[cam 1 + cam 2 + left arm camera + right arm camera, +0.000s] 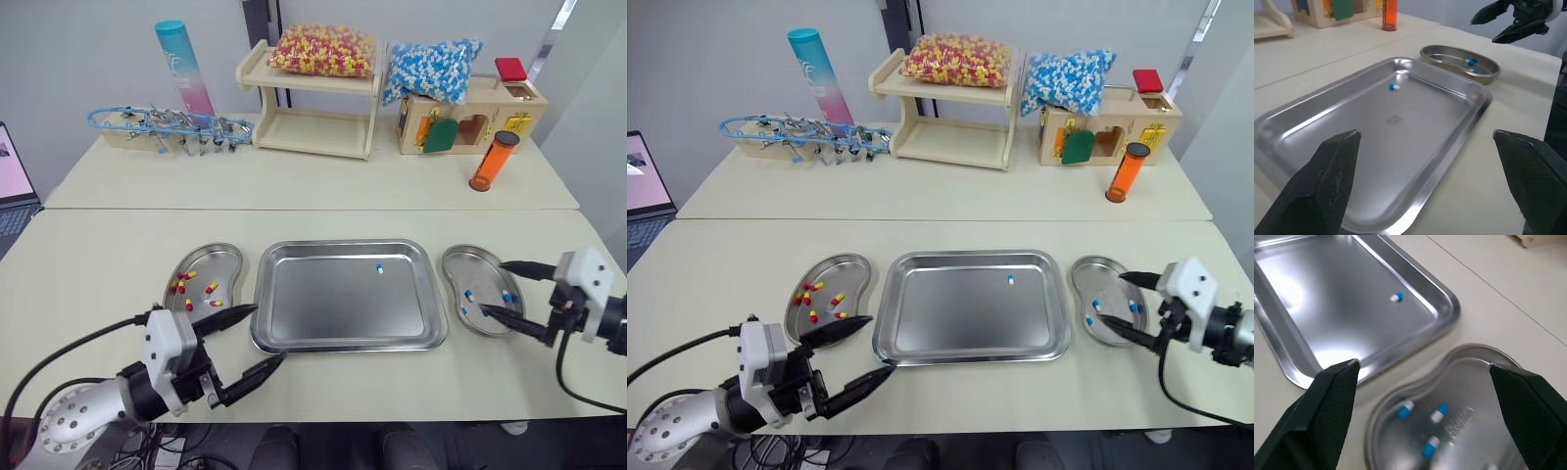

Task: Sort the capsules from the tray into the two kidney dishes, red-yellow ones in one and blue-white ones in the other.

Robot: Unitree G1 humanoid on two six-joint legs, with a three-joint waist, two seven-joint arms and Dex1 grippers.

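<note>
On the tabletop (98, 264) the tray (323, 304) holds a single blue-white capsule (379, 268), lying near its far right corner. The left kidney dish (211, 262), just beside the tray, contains several red-yellow capsules (182, 286). The right kidney dish (470, 266) on the tray's other side contains a few blue-white capsules (1405, 410).

The left gripper (270, 333) sits at the tray's near left corner. Its two fingers (230, 315) are spread wide with nothing between them; one tip is over the gap between the left kidney dish and the tray, the other by the tray's near rim. The right gripper (492, 288) is over the right kidney dish, its fingers (519, 323) also spread wide and empty, pointing toward the tray.
</note>
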